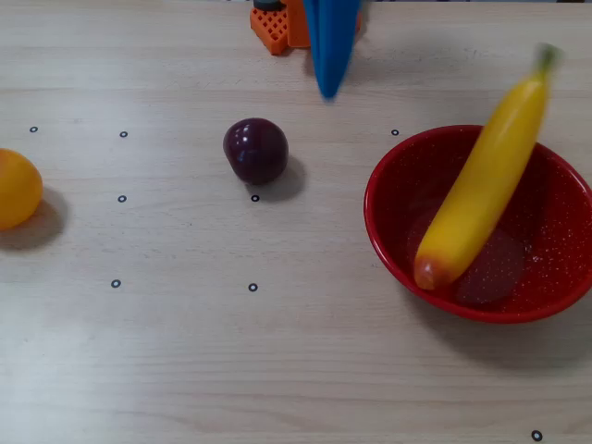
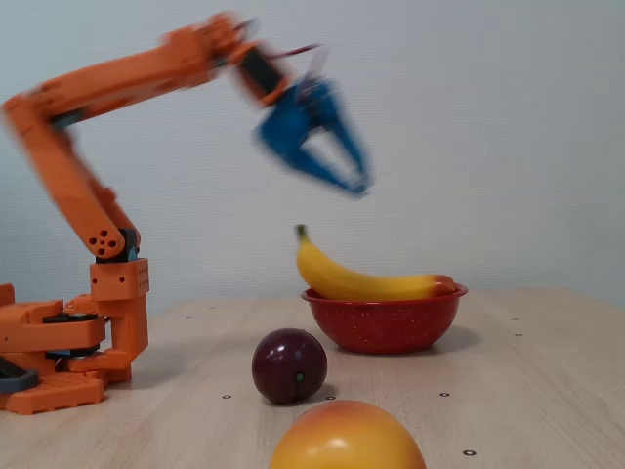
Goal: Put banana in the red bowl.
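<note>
The yellow banana [image 1: 481, 185] lies in the red bowl [image 1: 372, 220]. Its reddish end rests near the bowl's front-left rim in the overhead view, and its green stem end sticks out over the far rim. In the fixed view the banana [image 2: 361, 283] rests across the bowl [image 2: 386, 324] with its stem tilted up at the left. My blue gripper [image 2: 358, 188] hangs blurred high above and left of the bowl, its fingertips together and nothing between them. In the overhead view the gripper [image 1: 326, 91] shows at the top edge, well clear of the bowl.
A dark purple plum [image 1: 255, 150] sits left of the bowl. A yellow-orange fruit [image 1: 14, 189] lies at the far left edge and fills the fixed view's foreground [image 2: 347, 438]. The orange arm base [image 2: 59, 352] stands at the fixed view's left.
</note>
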You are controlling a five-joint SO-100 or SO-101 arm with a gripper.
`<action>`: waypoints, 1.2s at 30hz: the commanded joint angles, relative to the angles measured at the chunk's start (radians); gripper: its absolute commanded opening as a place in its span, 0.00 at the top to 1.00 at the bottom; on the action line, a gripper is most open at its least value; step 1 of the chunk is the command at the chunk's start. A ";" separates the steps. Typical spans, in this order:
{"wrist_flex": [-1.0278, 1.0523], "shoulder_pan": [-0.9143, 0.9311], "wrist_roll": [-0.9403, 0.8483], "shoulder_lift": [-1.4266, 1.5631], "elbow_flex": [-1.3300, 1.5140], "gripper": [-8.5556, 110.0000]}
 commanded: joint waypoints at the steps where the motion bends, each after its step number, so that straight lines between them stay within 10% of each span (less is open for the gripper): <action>1: -0.067 0.037 0.028 0.074 0.210 0.93; 36: -0.141 0.156 -0.048 0.818 1.068 0.93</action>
